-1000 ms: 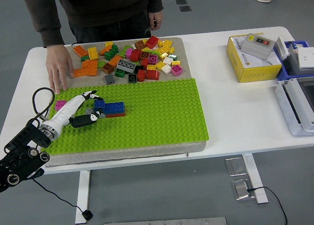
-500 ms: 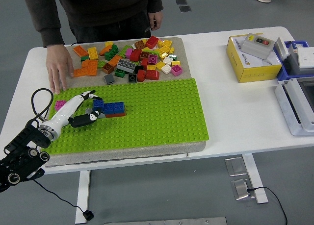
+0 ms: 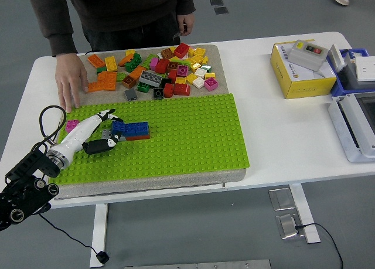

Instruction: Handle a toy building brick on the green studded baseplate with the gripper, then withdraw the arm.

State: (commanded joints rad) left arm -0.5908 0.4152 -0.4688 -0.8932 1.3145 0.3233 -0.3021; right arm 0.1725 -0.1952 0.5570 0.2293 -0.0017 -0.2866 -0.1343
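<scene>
While your left arm has slid a touch back toward the lower-left corner since a second ago, little else has changed: the white rectangular table and the bright green studded plastic baseplate lie as they did, and the person's hand is pressed flat on the table's far left just as before. Your white-and-black left hand rests on the baseplate's left part, fingers loosely spread and clamped on nothing; its fingertips sit just beside the blue rectangular studded brick assembly, and you cannot tell whether they touch it. That assembly stands on the baseplate's left part, with a dark reddish layer under it, hard to make out. Behind the baseplate, a loose heap of glossy multicoloured plastic bricks covers a beige mat. Your hand partly hides a small grey piece and stands near a small pink square brick at the baseplate's left edge.
</scene>
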